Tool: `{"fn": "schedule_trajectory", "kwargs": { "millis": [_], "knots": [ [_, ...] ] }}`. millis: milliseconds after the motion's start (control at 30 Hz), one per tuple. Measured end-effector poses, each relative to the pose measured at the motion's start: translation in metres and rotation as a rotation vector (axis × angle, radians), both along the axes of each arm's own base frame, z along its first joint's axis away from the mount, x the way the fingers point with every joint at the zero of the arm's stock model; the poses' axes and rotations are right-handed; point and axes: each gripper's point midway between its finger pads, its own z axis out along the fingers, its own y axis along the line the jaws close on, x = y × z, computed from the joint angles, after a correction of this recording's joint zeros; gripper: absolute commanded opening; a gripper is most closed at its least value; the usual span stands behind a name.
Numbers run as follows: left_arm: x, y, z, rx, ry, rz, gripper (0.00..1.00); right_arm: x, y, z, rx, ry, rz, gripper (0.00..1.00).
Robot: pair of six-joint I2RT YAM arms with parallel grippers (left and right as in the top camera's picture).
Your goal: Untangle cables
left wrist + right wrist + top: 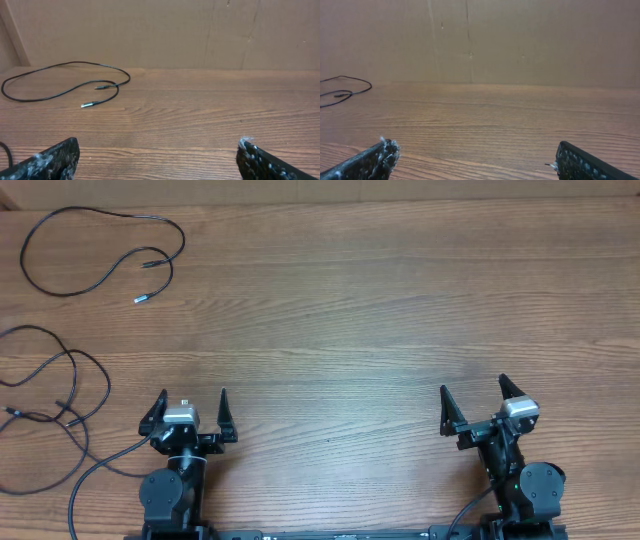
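Your left gripper (193, 394) and right gripper (472, 386) both sit spread wide, holding nothing, at the near edge of the wooden table (350, 300), one looped cable (143, 299) lying at the far left corner, a second cable (70, 421) sprawling in loose loops beside the left gripper.

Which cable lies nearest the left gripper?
The tangled cable at the left edge, beside the left gripper; the other loop lies alone in the far corner.
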Motion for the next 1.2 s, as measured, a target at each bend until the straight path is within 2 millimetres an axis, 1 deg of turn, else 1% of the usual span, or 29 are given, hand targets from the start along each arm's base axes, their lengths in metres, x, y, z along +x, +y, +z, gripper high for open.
{"fn": "schedule_trajectory", "kwargs": {
  "millis": [567, 1200],
  "knots": [
    [0.0000, 0.0000, 0.0002, 0.000, 0.000, 0.000, 1.00, 0.0010, -0.0057, -0.0019, 0.004, 0.009, -0.034, 1.00],
    [0.0000, 0.0000, 0.0002, 0.000, 0.000, 0.000, 1.00, 0.0012, -0.0070, -0.0020, -0.007, 0.007, -0.041, 1.00]
  ]
}}
